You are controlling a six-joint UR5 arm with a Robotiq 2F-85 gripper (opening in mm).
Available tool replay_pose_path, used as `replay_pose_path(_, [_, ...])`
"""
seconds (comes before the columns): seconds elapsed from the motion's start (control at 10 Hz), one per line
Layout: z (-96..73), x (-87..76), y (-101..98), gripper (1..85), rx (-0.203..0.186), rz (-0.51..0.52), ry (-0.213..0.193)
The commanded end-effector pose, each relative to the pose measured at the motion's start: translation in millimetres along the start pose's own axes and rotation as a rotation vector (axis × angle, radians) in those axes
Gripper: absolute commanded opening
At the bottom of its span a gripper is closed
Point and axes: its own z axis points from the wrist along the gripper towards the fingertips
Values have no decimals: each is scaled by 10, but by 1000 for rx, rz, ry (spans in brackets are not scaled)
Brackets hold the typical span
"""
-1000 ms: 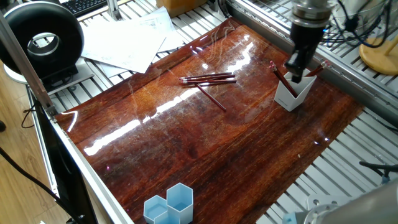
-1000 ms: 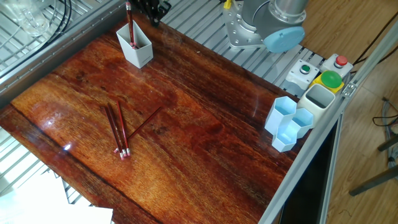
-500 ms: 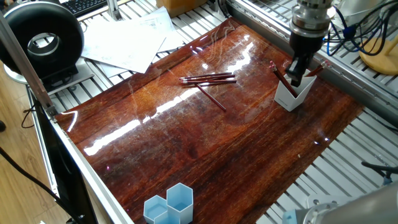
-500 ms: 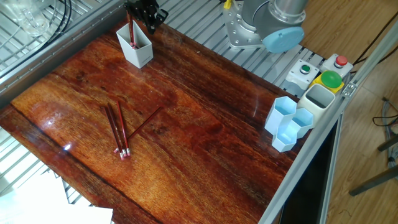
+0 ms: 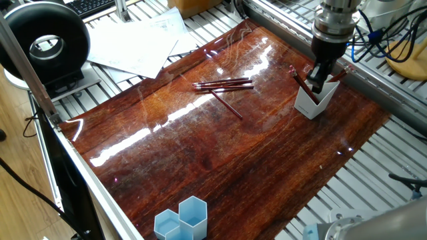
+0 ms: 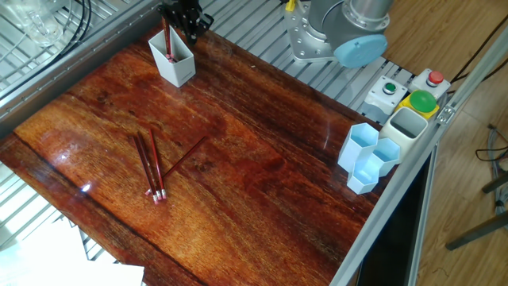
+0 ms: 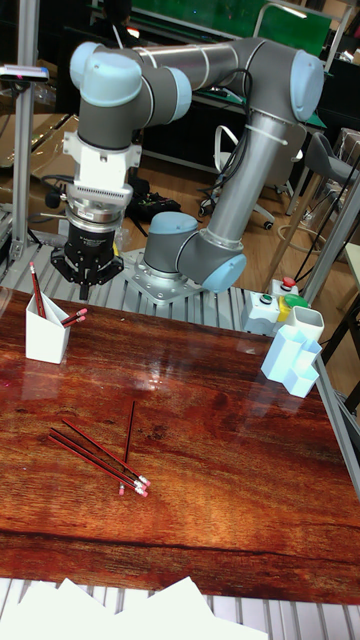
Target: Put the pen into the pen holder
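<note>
One fixed view: gripper (image 5: 318,75) sits right over the pen holder (image 5: 313,100) at the far right of the wooden table (image 5: 220,167); at least three pens already stand in the holder, one leaning left (image 5: 301,85), one poking right (image 5: 338,76). The fingers are together. I'd judge the drop is done, so next comes a slight move lower at the holder, then the loose pens (image 5: 223,85) mid-table. The other fixed view: gripper (image 6: 184,17) dark against the background, just behind the holder (image 6: 173,59), jaw state unreadable; four pens (image 6: 151,167) lie well apart from it, blue honeycomb cups (image 6: 367,155) far off, no obstruction. Tall fixed view: gripper (image 7: 88,281) above and just right of the holder (image 7: 46,335), fingers closed, nothing held. A sideways move risks clipping the leaning pens.
</note>
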Motion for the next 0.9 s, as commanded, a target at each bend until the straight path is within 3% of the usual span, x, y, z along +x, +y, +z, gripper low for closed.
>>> replay_pose_path(0.0, [-6,123,34,10,-14,47,45])
replay_pose_path(0.5, [-8,-138,22,10,-8,-93,-56])
replay_pose_path(0.8, [-13,-151,152,10,-58,-102,-64])
